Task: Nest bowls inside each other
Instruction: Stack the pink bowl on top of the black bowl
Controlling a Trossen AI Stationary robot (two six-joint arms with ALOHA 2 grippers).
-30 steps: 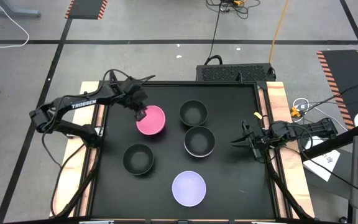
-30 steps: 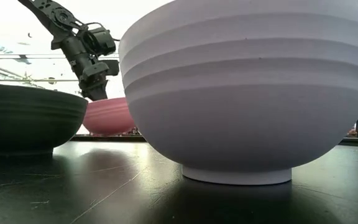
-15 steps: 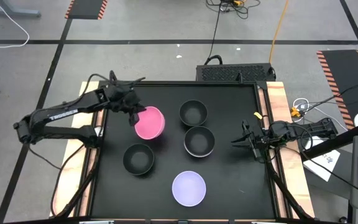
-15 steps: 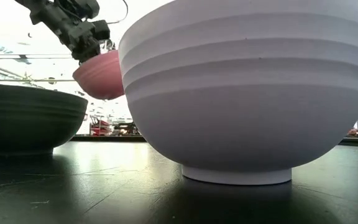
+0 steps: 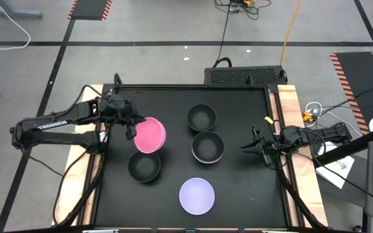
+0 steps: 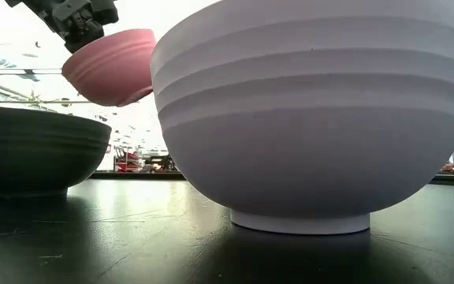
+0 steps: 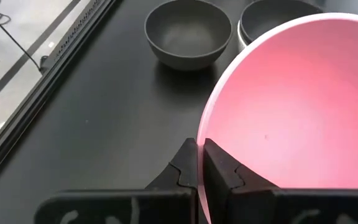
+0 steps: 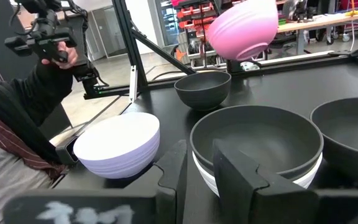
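- The left gripper (image 5: pixel 133 128) is clenched on the rim of the pink bowl (image 5: pixel 149 135), one finger inside the wall and one outside, as the left wrist view shows (image 7: pixel 199 163).
- The pink bowl hangs clear of the bench (image 5: pixel 238 194), tilted, at about ten o'clock from the bench's middle and just above the nearest black bowl (image 5: pixel 144 165), which sits at eight o'clock.
- The right gripper (image 5: pixel 249 147) waits at the three o'clock edge, fingers partly apart and grasping nothing.
- Handling, as a judgement: the bowls look like thin, stiff plastic, light enough to lift by a rim pinch. The smooth wall may slip or swing in the pinch, so a slow carry and a level lowering seem wise. They are unlikely to break if dropped, but could bounce or skid on the bench.
- The best hold seems to be the rim, as here; the rounded outside gives the fingers nothing to catch.
- Count: three black bowls, namely the one at eight o'clock, one at twelve o'clock (image 5: pixel 201 117), and one near centre (image 5: pixel 207 146).
- That centre black bowl sits nested in a white bowl (image 8: pixel 303 172), whose rim shows beneath it in the right wrist view.
- One pale lavender bowl (image 5: pixel 196 196) stands at six o'clock; one pink; six in all.
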